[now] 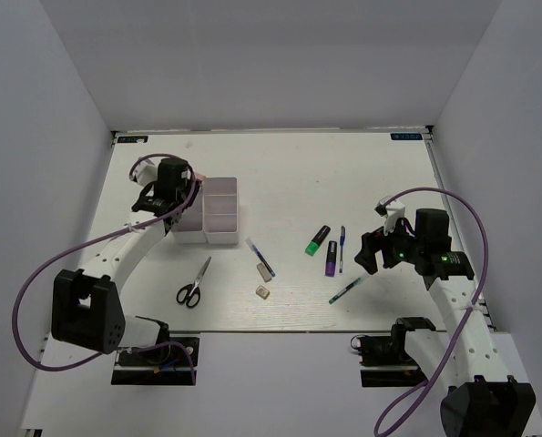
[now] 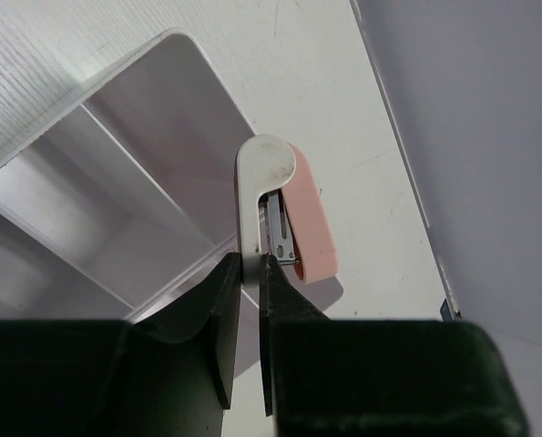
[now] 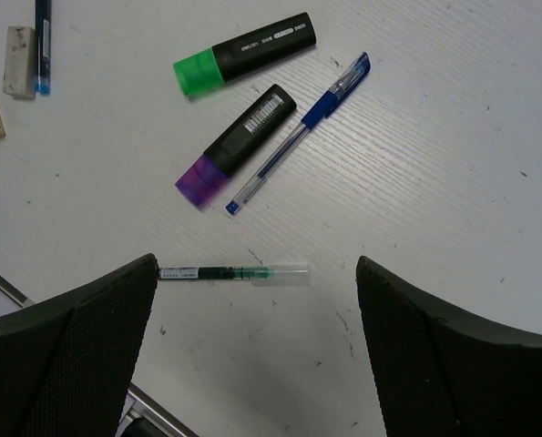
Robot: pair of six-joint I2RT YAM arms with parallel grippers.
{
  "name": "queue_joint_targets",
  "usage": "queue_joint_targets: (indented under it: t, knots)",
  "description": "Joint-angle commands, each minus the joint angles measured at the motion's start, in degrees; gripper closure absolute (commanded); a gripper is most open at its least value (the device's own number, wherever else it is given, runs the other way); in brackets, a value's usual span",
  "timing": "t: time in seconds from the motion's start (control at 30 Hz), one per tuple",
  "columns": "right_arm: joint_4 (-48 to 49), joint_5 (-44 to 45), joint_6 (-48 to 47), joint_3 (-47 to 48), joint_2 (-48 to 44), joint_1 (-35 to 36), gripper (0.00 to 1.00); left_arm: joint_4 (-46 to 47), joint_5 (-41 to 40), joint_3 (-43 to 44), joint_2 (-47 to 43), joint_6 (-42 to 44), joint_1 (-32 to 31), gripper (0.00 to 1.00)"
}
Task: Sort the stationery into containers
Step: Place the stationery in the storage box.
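Jaws of the left gripper point(image 2: 250, 270) are pinching a small white-and-pink stapler point(image 2: 284, 205) beside the far left corner of the white plastic compartmented tray point(image 1: 220, 239); those of the right gripper point(image 3: 257, 266) are gaping wide above a thin green pen point(image 3: 225, 272).

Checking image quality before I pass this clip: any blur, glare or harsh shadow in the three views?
Top external: even light, soft shadows, sharp. Left wrist: pink-and-white plastic stapler crisp, left tool near-black, detail lost. Right wrist: thin green pen sharp, no glare, right tool dark.
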Motion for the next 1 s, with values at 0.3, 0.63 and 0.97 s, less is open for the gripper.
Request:
queue_joint_targets:
  t: [0.3, 0.63, 0.97]
  knots:
    - [0.3, 0.6, -0.8, 1.0, -1.3, -0.3, 0.10, -2.3, -0.8, 2.2, 0.5, -5.0, 1.6, 1.00]
    - [0.4, 0.8, -0.8, 0.9, -1.5, -0.3, 0.10, -3.7, -1.3, 2.6, 1.0, -6.3, 1.8, 0.69]
    - [0.6, 0.9, -0.8, 0.8, -1.8, -0.3, 0.10, -5.3, -0.9, 3.8, -0.5, -5.3, 2.0, 0.58]
